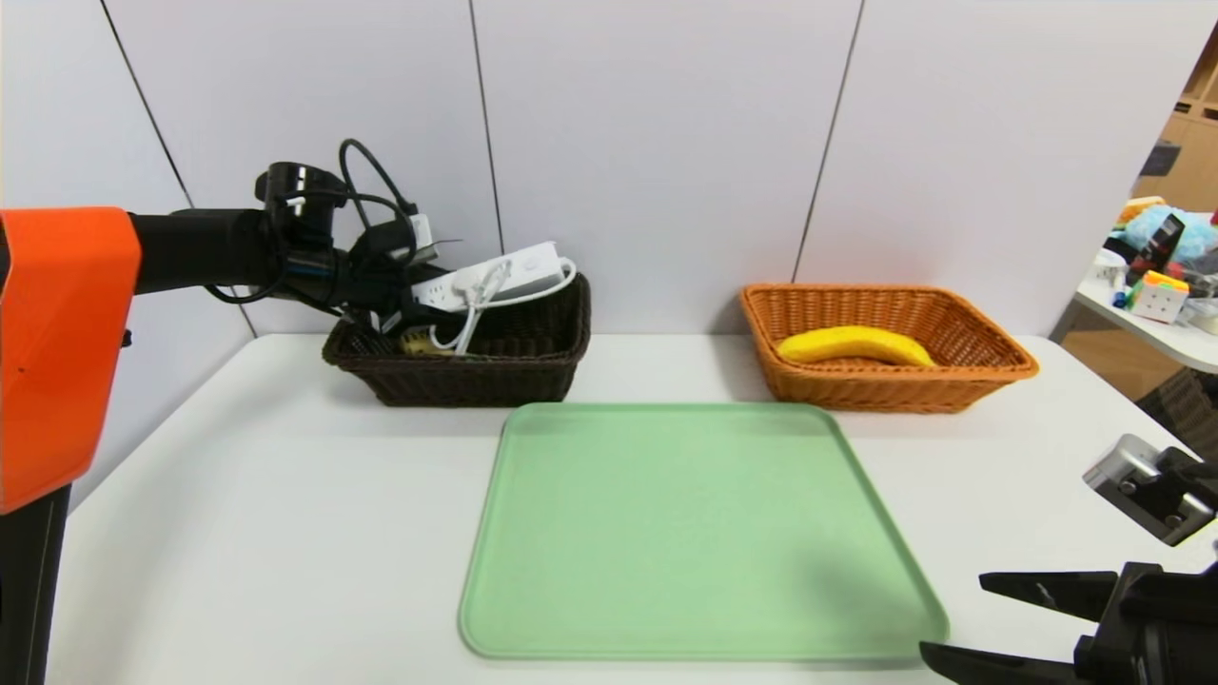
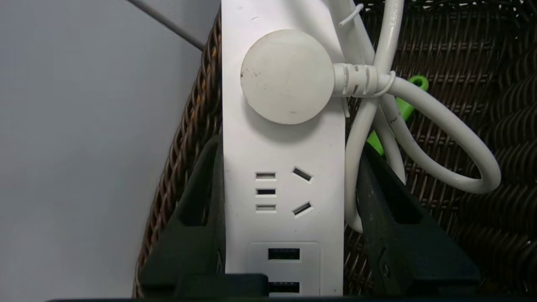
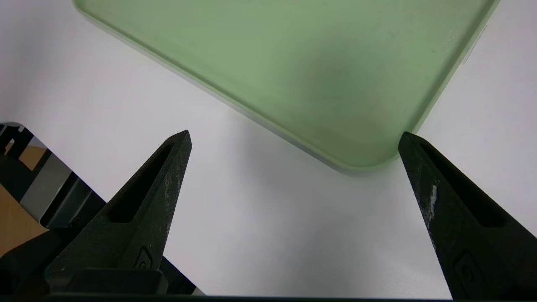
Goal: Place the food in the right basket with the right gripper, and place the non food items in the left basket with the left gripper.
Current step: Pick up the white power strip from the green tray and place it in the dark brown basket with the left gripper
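Left claw [image 1: 419, 304] sits over the left basket [image 1: 533, 366], its two black fingers [image 2: 197, 218] clamped on the long sides of the white power strip [image 2: 285, 159]. Strip is held tilted, one end raised above the basket's far rim, the other down at the claw. Round white plug [image 2: 287, 75] is seated in the strip's face, and the white cord [image 2: 453, 138] loops beside it over the dark weave. Green handle of the pasta spoon [image 2: 402, 105] shows beneath the cord on the basket floor (its yellow head is partly visible in the head view, low in the basket).

Left basket stands at about 10 o'clock of the green tray [image 1: 695, 533]; right basket [image 1: 980, 376] stands at about 1 o'clock of it. Banana [image 1: 854, 345] lies lengthwise inside the right basket, resting on its floor.

Right claw [image 3: 293, 138] is parked at about 4 o'clock of the tray, above the white worktop [image 1: 257, 514]. Its pointed fingers [image 3: 163, 180] stand wide apart with nothing between them, one tip close to the tray's rounded corner.
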Robot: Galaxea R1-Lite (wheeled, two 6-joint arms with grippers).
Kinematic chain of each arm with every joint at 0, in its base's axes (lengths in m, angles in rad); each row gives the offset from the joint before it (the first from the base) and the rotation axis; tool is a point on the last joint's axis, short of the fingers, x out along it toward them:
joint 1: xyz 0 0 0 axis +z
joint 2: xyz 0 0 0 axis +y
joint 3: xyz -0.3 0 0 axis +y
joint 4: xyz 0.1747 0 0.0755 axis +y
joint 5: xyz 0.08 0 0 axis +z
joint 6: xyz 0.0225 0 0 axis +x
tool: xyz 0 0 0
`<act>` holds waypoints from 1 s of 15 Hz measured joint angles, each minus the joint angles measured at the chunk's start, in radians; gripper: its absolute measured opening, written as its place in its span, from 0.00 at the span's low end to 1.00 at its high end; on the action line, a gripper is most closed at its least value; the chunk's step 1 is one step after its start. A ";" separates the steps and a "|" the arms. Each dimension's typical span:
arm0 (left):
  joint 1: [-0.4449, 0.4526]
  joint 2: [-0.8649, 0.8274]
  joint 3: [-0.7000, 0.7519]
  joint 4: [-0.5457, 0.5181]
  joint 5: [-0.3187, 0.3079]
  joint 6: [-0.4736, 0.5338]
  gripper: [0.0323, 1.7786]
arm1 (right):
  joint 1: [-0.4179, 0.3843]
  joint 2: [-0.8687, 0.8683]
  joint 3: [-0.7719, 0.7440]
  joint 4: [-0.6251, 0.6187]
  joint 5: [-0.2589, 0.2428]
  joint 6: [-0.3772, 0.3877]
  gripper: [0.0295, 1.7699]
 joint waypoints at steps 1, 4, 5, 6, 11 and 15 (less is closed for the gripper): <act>0.000 0.005 0.000 -0.001 0.000 -0.010 0.49 | 0.000 0.003 -0.002 -0.001 0.000 0.000 0.96; -0.002 0.011 0.000 0.013 -0.001 -0.051 0.49 | 0.000 0.009 -0.009 -0.002 -0.001 -0.002 0.96; -0.001 0.011 0.000 0.027 0.000 -0.073 0.49 | 0.000 0.011 -0.010 -0.002 -0.001 -0.002 0.96; -0.001 0.011 0.000 0.036 0.003 -0.082 0.49 | 0.000 0.013 -0.011 -0.002 0.000 -0.003 0.96; -0.002 0.014 0.000 0.051 0.005 -0.085 0.49 | 0.000 0.020 -0.013 -0.002 0.000 -0.003 0.96; -0.003 0.015 0.000 0.051 0.004 -0.085 0.49 | 0.000 0.023 -0.013 -0.001 -0.001 -0.003 0.96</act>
